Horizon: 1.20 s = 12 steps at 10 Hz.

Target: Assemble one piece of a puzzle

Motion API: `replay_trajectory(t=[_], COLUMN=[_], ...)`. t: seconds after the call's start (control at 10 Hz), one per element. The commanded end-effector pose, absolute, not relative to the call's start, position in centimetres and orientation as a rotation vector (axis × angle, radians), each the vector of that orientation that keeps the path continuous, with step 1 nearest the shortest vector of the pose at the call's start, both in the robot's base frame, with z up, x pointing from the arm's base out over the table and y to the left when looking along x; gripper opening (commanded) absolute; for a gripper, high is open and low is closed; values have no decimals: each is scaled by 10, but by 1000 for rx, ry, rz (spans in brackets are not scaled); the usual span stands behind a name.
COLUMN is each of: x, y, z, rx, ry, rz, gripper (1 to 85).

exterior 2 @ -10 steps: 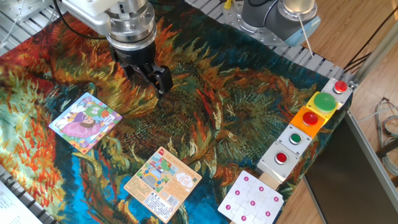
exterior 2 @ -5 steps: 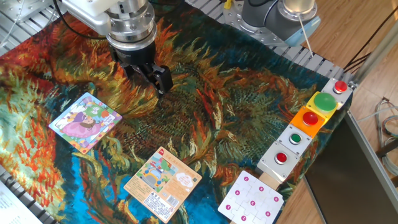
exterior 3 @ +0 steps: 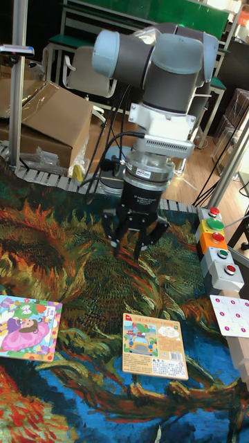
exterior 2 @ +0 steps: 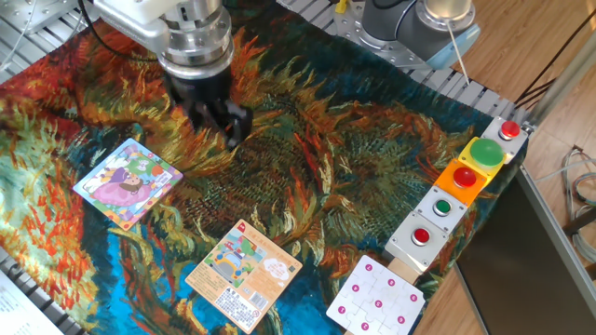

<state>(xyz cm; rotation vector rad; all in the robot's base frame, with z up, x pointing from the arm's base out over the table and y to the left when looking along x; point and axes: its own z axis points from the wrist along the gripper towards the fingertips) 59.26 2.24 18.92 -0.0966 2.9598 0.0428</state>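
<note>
On the bench [exterior 2: 372, 158] lie one puzzle [exterior 2: 128, 182], one tan-orange card [exterior 2: 244, 274] and one white dotted card [exterior 2: 376, 298]. The single tool [exterior 3: 135, 247] hangs above, fingers spread, holding nothing.

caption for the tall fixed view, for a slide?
UR5 end effector hovers above the painted cloth, with the puzzle lying flat to one side, untouched.

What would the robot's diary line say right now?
gripper: open, empty, above cloth | puzzle: flat on cloth, untouched | orange card: beside it | step: piece not picked
</note>
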Motion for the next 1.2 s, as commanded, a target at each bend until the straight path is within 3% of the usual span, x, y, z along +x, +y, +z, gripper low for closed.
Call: replay_trajectory(t=[0.0,0.2,0.5,0.7,0.8,1.1], x=[618,630,605,603,588,578], y=[46,47,54,35,50,36], z=[196,199,184,178,179,185], rx=[-56,-296,-531,-869,-960,-1342], ry=[2858,2793,2862,2812,2828,2766], rz=[123,76,89,-75,9,-159], gripper=[13,13,13,13,13,13])
